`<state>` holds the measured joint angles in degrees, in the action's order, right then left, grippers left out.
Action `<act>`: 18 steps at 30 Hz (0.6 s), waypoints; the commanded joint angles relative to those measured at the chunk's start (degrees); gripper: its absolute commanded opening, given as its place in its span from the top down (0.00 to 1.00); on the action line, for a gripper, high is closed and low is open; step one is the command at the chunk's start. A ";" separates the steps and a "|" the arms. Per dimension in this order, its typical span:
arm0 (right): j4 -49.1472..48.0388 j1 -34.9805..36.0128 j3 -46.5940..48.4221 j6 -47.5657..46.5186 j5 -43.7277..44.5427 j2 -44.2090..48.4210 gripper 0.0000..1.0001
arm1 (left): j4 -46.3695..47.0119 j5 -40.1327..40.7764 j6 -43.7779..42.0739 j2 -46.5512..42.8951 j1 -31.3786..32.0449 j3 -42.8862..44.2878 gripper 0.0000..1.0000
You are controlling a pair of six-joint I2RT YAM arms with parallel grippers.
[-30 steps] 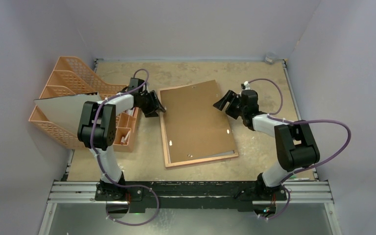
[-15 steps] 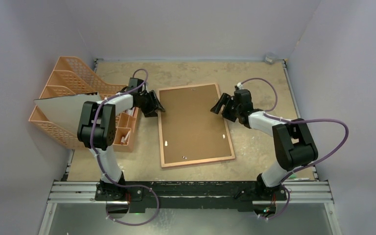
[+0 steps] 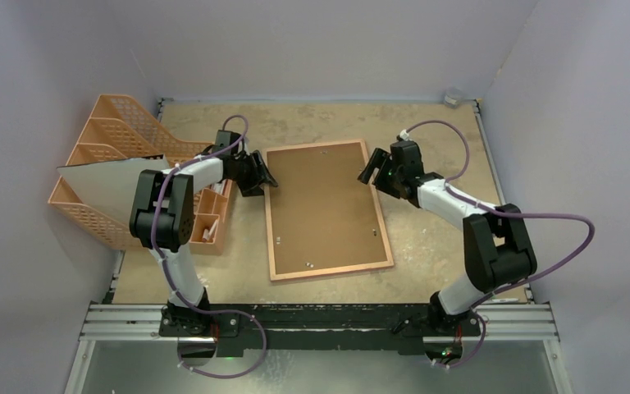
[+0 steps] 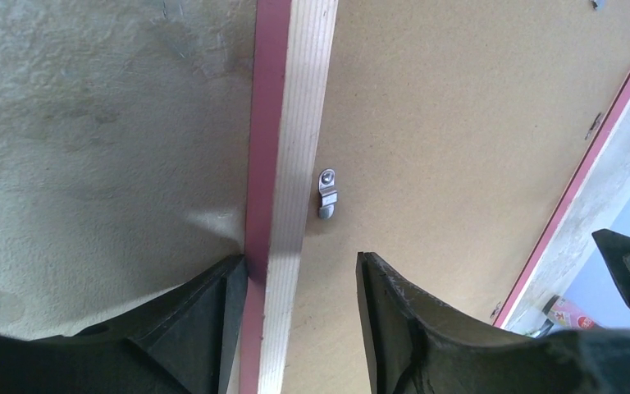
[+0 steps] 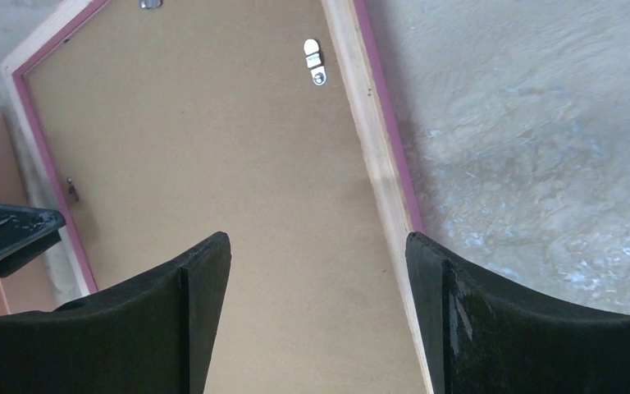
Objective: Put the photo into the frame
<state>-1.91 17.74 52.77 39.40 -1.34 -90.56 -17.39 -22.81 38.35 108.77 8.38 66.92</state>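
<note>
The frame (image 3: 268, 217) lies face down mid-table, pink border and pale wood rim up. The brown backing board (image 3: 324, 205) sits flat inside it. The photo is not visible in any view. My left gripper (image 3: 267, 179) is open at the frame's left edge. In the left wrist view its jaws (image 4: 301, 261) straddle the rim (image 4: 303, 123), the left finger against the pink side. My right gripper (image 3: 369, 172) is open and empty over the frame's right edge. In the right wrist view (image 5: 318, 242) it hovers above the board (image 5: 213, 139) and rim (image 5: 373, 139).
An orange mesh file organiser (image 3: 107, 123) stands at the left with a greyish-white sheet (image 3: 102, 185) leaning in it. A small orange box (image 3: 209, 217) sits beside it. Metal turn clips (image 4: 326, 193) (image 5: 315, 61) lie on the board. A small object (image 3: 454, 97) is at the back right corner.
The backing board, askew over the frame a second ago, now sits squarely inside it. My right gripper has barely moved. The left gripper has stayed put.
</note>
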 commanded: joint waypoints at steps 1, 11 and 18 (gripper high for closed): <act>4.75 0.28 2.16 -1.51 4.91 0.30 0.19 | -0.69 0.75 -0.82 0.56 -0.03 0.69 0.45; 3.14 0.30 -0.45 -3.67 2.80 -1.82 0.20 | -0.60 -0.80 -0.99 0.29 -0.03 -0.28 0.50; 5.08 0.32 -0.98 -7.22 2.74 -2.66 0.21 | -0.52 0.89 -1.29 0.40 0.02 -0.53 0.56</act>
<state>1.28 17.74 52.64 35.33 1.54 -92.84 -17.82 -22.46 38.06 108.79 8.36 66.92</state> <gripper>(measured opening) 0.790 0.454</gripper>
